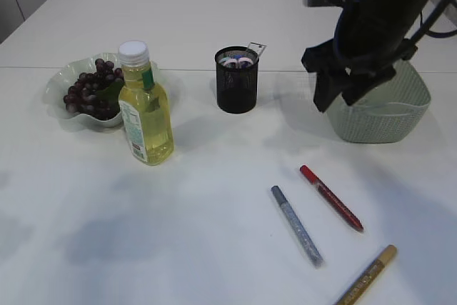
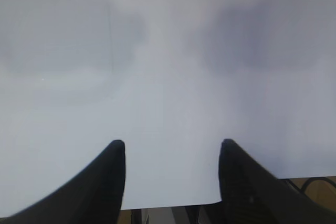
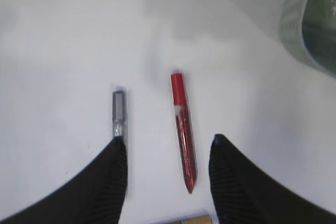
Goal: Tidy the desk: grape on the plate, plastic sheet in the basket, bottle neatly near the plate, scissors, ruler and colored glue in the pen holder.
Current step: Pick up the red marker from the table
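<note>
- The right gripper [image 3: 168, 182] is hanging above the desk [image 1: 214, 219] with its jaws standing apart and nothing between them; the red glue pen [image 3: 182, 129] is lying directly below the gap, closer to the right finger than the left.
- In the right wrist view the red glue pen's long axis is running almost straight away from the gripper, cap at the far end and pointed tip nearest, so the fingers are standing on either side of its barrel.
- The silver glue pen [image 3: 118, 113] is lying beside it, roughly parallel, with its near end hidden behind the left finger.
- In the exterior view the right arm is sitting in front of the basket [image 1: 407, 116], while the pens are lying lower and nearer the camera, on the right half of the desk, so this arm is judged the nearer one.
- The left gripper [image 2: 172, 166] is also standing open and empty, looking at bare desk only.
- The red glue pen is looking slim, with an opaque red cap and a translucent red glittery barrel tapering to a point.
- A gold glue pen [image 1: 368, 275] is lying at the near edge.
- The pen holder [image 1: 236, 80] is standing well apart from the pens, towards the middle, already holding some items.
</note>
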### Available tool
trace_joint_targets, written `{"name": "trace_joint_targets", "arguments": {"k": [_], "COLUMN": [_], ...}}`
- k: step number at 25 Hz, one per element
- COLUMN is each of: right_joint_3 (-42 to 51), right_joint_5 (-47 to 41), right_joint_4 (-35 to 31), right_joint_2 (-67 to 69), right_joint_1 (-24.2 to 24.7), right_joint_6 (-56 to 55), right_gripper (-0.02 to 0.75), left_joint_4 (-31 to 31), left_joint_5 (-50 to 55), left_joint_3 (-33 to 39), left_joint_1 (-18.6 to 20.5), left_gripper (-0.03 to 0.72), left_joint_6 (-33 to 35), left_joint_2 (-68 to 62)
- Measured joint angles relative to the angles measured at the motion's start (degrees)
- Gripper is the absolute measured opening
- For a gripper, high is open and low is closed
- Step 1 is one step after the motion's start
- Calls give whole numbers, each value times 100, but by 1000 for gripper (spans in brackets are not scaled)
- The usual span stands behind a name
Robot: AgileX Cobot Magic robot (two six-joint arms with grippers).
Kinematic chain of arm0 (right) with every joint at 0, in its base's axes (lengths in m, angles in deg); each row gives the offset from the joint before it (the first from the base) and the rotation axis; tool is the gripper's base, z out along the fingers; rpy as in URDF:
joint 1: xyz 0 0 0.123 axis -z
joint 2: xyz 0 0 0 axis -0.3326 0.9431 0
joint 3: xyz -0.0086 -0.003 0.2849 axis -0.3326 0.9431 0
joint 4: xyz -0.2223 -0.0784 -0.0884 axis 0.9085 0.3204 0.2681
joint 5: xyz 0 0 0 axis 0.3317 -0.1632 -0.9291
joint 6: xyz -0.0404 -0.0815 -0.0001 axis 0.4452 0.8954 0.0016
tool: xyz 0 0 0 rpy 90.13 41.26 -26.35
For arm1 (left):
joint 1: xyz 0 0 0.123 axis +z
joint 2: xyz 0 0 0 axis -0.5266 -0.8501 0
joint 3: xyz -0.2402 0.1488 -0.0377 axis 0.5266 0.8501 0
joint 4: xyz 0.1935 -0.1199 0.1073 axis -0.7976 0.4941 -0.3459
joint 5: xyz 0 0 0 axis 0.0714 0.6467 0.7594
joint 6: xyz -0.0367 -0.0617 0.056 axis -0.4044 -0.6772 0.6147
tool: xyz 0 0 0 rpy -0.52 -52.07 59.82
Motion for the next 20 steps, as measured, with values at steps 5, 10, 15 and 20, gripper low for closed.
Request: {"name": "trace_joint_targets", "arguments": {"k": [5, 10, 15, 20], "right_joint_3": [670, 1063, 1088, 1097], "right_joint_5": [26, 395, 600, 647], "right_joint_4": [191, 575, 764, 888], "right_joint_2": [-53, -28, 345, 818], "right_joint_1": [-82, -438, -562, -562], "right_joint_6": [-78, -292, -462, -520], "right_gripper": [365, 341, 340, 339], "left_joint_4": [0, 0, 0, 0], "left_joint_5": [0, 0, 0, 0], "left_joint_3": [0, 0, 0, 0], "left_joint_1": [0, 0, 0, 0], "left_gripper": [415, 415, 415, 415], "left_joint_6": [0, 0, 0, 0], "left_joint_2": [0, 0, 0, 0]}}
